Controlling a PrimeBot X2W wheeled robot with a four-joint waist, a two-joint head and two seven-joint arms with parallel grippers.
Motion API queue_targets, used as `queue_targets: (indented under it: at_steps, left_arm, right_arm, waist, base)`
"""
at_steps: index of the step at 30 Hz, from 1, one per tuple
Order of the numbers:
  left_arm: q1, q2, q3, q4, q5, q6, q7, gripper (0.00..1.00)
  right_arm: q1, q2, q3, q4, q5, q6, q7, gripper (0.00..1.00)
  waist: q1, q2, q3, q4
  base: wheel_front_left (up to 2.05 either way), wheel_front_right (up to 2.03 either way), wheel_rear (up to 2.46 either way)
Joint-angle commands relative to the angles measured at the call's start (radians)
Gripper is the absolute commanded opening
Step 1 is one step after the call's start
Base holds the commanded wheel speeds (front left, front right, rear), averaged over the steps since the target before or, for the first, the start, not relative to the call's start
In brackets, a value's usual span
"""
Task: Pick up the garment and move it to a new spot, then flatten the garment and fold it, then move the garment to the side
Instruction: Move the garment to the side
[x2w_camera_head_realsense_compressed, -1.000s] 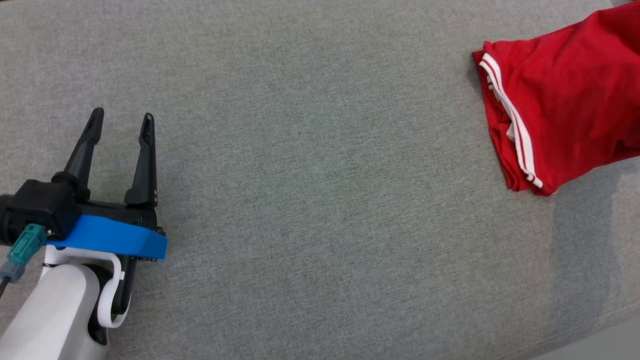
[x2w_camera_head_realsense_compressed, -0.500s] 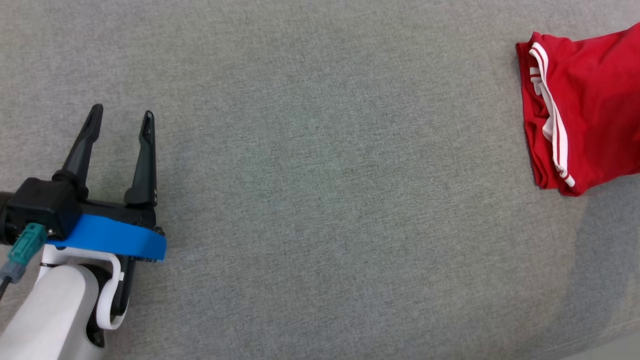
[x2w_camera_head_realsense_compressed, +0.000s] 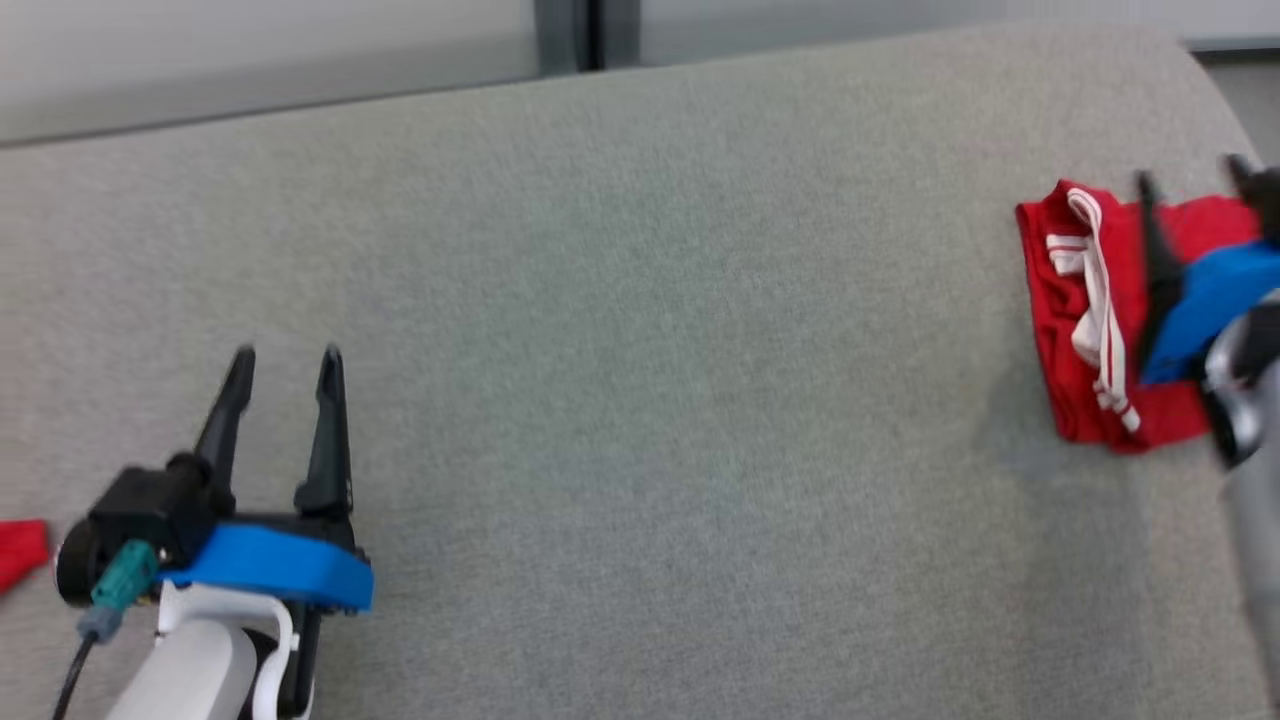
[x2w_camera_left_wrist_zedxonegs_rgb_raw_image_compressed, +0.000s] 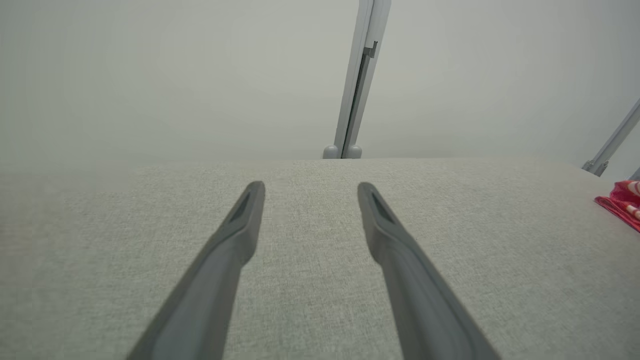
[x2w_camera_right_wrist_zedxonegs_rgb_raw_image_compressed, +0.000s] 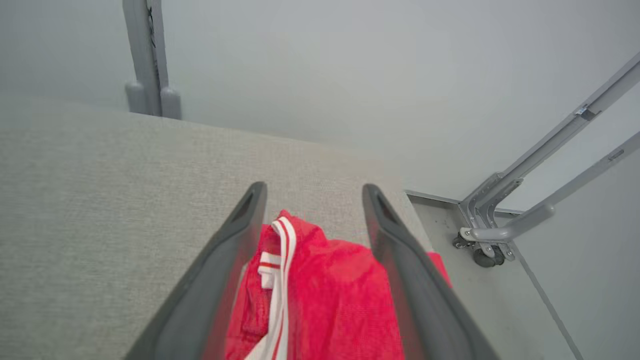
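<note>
The right gripper stands open. In the right wrist view its two dark fingers are spread wide, with the red garment lying between and beneath them. Nothing is pinched, though I cannot tell whether a finger rests against the cloth. In the head view this gripper is blurred at the right edge, over the garment.

The garment is a compact folded bundle with its white stripes showing. It sits on the grey fabric tabletop near the right end, close to the far right corner. Beyond that edge, the right wrist view shows the floor and a wheeled metal frame.

The left gripper is also open and holds nothing. It hovers low over bare tabletop at the lower left, well apart from the garment. In the left wrist view, the garment is a red sliver far off to the side of this gripper. A red scrap shows at the left edge of the head view, and I cannot tell what it is.

I judge this to be the last step: the garment is folded and set to the side, and the grip is off it. The next move calls for drawing the right gripper up and away cleanly, so that neither finger catches a layer and drags the fold open or pulls the bundle towards the nearby edge.
</note>
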Motion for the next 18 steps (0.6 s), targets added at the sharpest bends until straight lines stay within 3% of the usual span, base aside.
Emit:
queue_targets:
  at_steps: [1,8,18]
  left_arm:
    - [0.026,-0.008,0.009,0.013,-0.006,0.001,-0.009,1.00]
    - [0.126,-0.048,0.030,0.049,-0.016,0.007,-0.028,1.00]
    - [0.204,-0.069,0.059,0.054,-0.018,0.006,-0.032,1.00]
  right_arm:
    - [0.047,0.029,0.016,-0.030,0.022,0.000,-0.028,1.00]
    - [0.274,0.129,0.057,-0.241,0.137,0.000,-0.121,1.00]
    - [0.573,0.229,0.042,-0.465,0.213,0.000,-0.094,1.00]
  waist:
    - [0.0002,0.0000,-0.042,-0.012]
    - [0.0002,0.0000,-0.166,0.023]
    - [0.0002,0.0000,-0.247,0.087]
  base:
    - [0.00,0.00,0.00]
    - [0.00,0.00,0.00]
    - [0.00,0.00,0.00]
